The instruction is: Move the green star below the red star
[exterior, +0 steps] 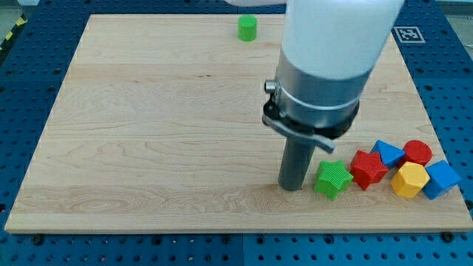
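Lower right of frame: green star (332,179) flat on wooden board (148,133), no clear long axis, one point toward view's bottom. Red star (368,168) touching its right side. My tip (290,186) just left of green star, bare rod, grasping nothing. Further right: blue blocks (387,153) (442,179), yellow block (409,179), red cylinder (417,152). Green cylinder (247,28) at top.

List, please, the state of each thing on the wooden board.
My tip: on board, just left of green star.
Green star block: flat, left of red star.
Red star block: flat, against blue block.
Yellow hexagonal block: among the cluster.
Green cylinder: upright, alone at top.
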Robot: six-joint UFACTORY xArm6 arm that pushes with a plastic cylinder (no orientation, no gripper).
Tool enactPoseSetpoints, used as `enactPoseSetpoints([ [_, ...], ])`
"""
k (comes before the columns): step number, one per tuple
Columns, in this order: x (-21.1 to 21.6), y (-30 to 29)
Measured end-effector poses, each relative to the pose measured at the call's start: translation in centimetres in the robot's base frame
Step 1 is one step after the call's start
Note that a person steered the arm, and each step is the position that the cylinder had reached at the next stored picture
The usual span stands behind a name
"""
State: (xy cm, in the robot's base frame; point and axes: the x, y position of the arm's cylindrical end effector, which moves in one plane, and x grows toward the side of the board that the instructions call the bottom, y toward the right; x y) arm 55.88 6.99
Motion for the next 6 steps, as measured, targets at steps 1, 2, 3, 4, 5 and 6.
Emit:
enactPoseSetpoints([
  [1, -0.1, 1.9],
  [2, 0.5, 3.5],
  [3, 1.4, 5.4],
  [4, 2.2, 6.9],
  [5, 2.4, 7.3],
  [6, 3.0, 7.3],
])
